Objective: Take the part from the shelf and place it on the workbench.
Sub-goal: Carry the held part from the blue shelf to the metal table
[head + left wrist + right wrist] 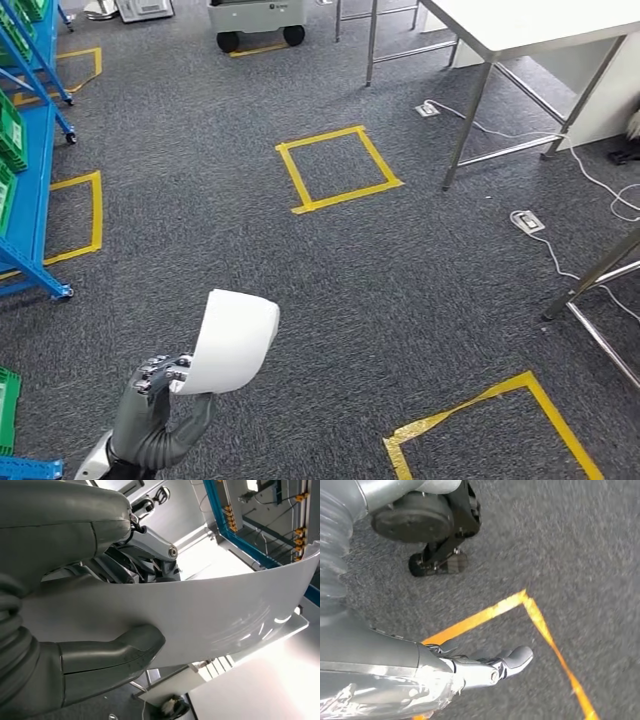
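The part (pixel 232 340) is a curved white sheet, held up above the grey carpet at the lower left of the head view. My left hand (pixel 155 410) grips its lower edge from below. In the left wrist view the thumb (pixel 109 652) presses on the near face of the part (pixel 211 615) while the darker fingers (pixel 151 545) lie behind it. The white workbench (pixel 528 22) stands at the far right on metal legs. My right hand (pixel 471 667) hangs over the carpet with its fingers stretched out and nothing in it.
A blue shelf (pixel 30 190) with green bins runs along the left edge. Yellow tape squares (pixel 338 168) mark the carpet ahead and at the lower right (pixel 490 420). Cables and floor sockets (pixel 527 221) lie near the bench legs. A white wheeled unit (pixel 256 22) stands at the back.
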